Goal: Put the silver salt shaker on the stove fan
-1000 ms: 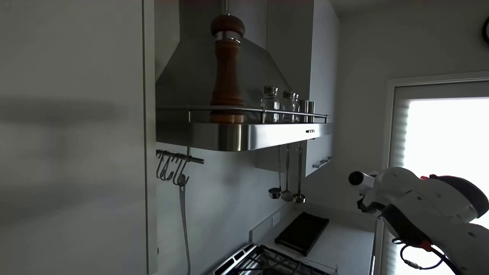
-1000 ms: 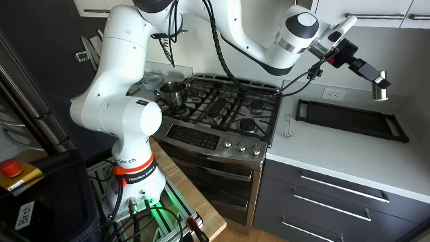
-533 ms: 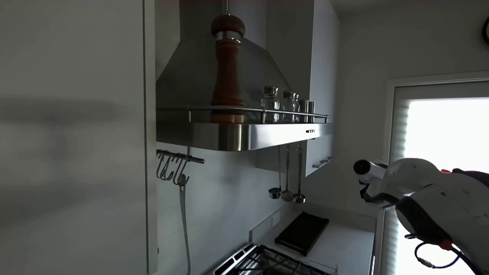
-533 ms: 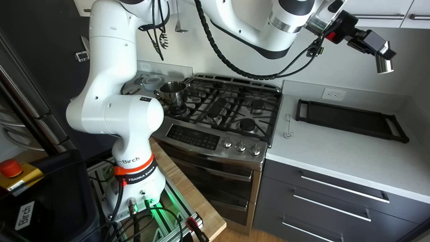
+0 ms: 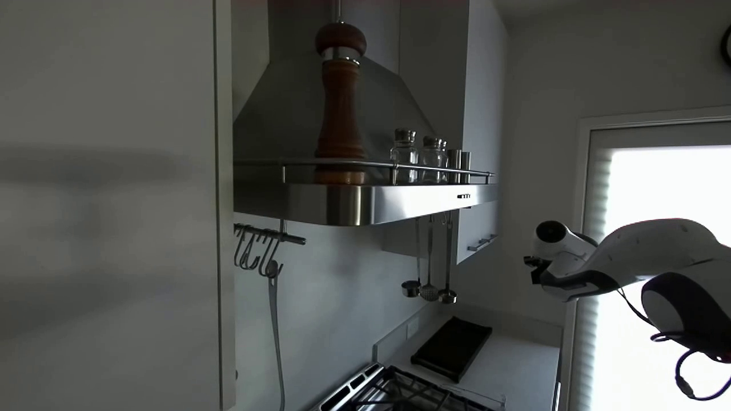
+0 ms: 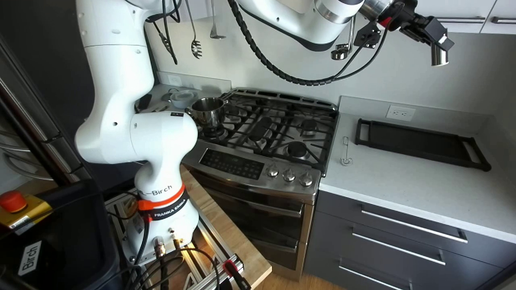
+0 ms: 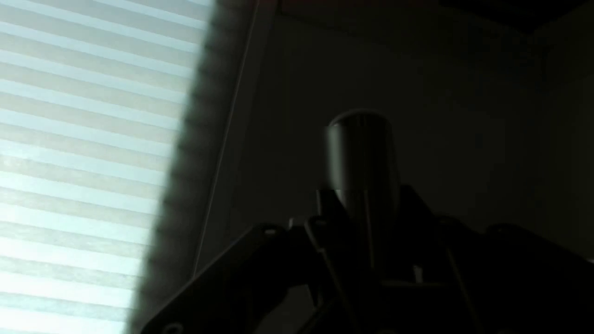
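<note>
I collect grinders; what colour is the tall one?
Reddish-brown grinder, silver collar; clearest in an exterior view.

My arm (image 6: 115, 76) was glossy white, its rounded links (image 6: 161, 131) sprinkled with dark dots (image 6: 115, 123), too tiny for me to call screws. In an exterior view I read black lettering (image 6: 159, 190) ending in "Birch" on the base (image 6: 179, 225), over an orange band (image 6: 161, 203); the black band (image 6: 173, 209) beneath it said FRANKA EMIKA in white. A ribbed black cable (image 6: 262, 60) trailed along the upper links, and a silver ring (image 6: 329, 13) circled the forearm (image 6: 294, 22) short of my black, blocky hand (image 6: 442, 42), which had a red patch (image 6: 385, 21) at its root. In the wrist view, its dark fingers (image 7: 334, 218) showed round studs (image 7: 270, 230), the rest lost in shadow.
</note>
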Tool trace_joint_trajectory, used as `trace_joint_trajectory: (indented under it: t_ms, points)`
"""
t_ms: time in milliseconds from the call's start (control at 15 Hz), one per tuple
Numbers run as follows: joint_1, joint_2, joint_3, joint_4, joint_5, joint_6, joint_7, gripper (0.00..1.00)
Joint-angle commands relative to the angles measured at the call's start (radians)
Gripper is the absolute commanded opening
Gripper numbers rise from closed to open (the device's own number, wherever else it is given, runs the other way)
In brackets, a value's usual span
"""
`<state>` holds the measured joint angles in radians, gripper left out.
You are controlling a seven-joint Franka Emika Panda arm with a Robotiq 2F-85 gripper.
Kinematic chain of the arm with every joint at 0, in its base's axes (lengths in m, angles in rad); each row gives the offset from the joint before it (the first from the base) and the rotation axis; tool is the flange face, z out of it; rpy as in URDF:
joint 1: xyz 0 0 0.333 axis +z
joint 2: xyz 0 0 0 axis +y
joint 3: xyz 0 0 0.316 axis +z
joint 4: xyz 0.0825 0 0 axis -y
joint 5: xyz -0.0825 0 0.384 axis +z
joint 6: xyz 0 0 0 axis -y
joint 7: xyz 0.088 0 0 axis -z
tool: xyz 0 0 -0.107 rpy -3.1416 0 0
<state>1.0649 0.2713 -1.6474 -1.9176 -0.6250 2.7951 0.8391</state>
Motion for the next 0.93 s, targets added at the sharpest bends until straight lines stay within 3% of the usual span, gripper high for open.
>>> trace_joint_trajectory:
  t_ms: [0,67,533,867]
  points:
    - [0.008,-0.011,-0.002,-0.001,0.000,0.000,-0.003,0.36]
    - [0.011,-0.018,-0.002,-0.003,0.000,0.000,-0.004,0.11]
    - [0.177,-0.111,-0.143,0.101,0.080,-0.105,-0.072,0.11]
    - [0.341,-0.182,-0.232,0.196,0.272,-0.211,-0.216,0.11]
